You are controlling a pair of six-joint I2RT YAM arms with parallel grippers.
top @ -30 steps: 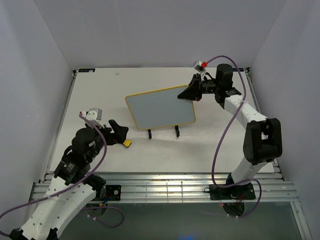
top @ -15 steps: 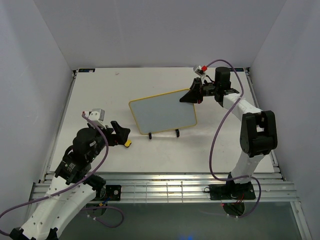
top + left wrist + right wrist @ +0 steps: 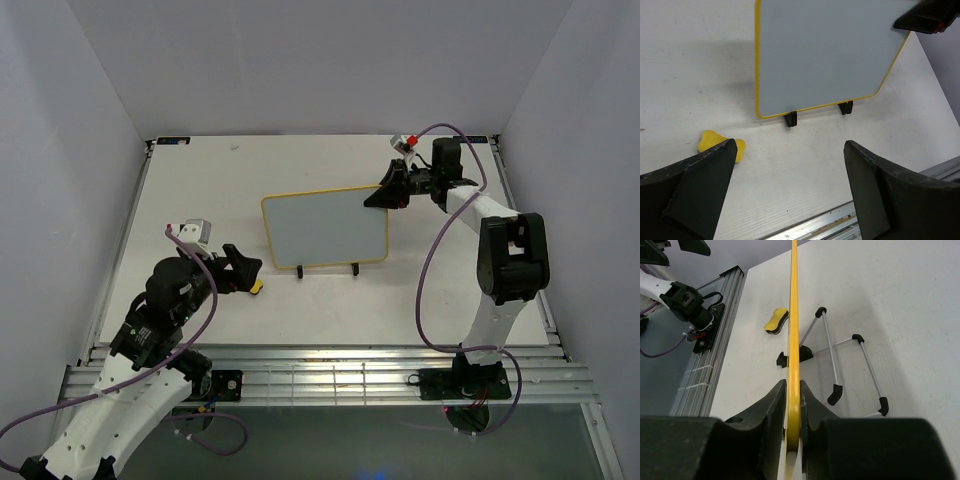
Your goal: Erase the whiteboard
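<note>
Arms: the right one is stretched far forward with its elbow raised, the right gripper [image 3: 793, 390] at the board's [image 3: 325, 228] upper right corner, jaws clamped on both faces of the yellow rim. The left arm is folded low at near left, the left gripper [image 3: 240, 270] beside the eraser [image 3: 256, 287], jaws wide apart. The board stands on its stand [image 3: 840, 360] mid-surface [image 3: 200, 190], face plain. From above, only 2 stand feet show. The right wrist view gives the board edge-on only.
</note>
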